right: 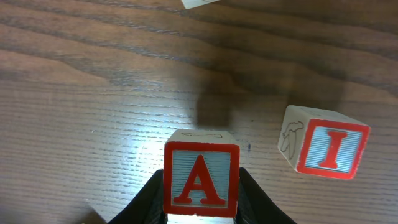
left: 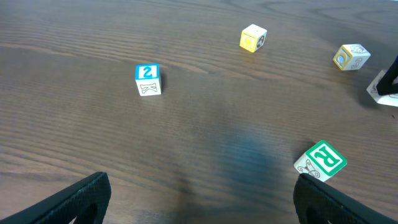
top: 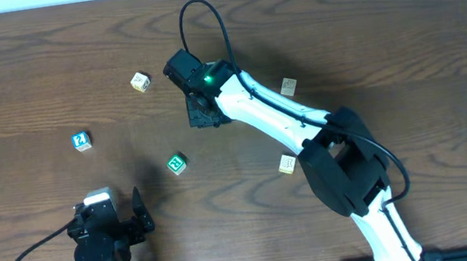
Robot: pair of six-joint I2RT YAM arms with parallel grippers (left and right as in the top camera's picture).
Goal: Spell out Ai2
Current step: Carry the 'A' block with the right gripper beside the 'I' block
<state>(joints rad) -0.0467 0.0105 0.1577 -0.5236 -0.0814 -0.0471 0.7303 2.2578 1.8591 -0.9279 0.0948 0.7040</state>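
Placing A cube: likely step in hand. Far left, 2 cube (top: 81, 141) sits alone, well apart from others. My left gripper (left: 202, 196): jaws spread wide, holding nothing. Green cube (top: 177, 163): not needed. My right gripper (right: 201, 200) pinches A cube (right: 201, 179); I cube (right: 328, 149) just beside, not touching. Next: align A with I, release, fetch 2.
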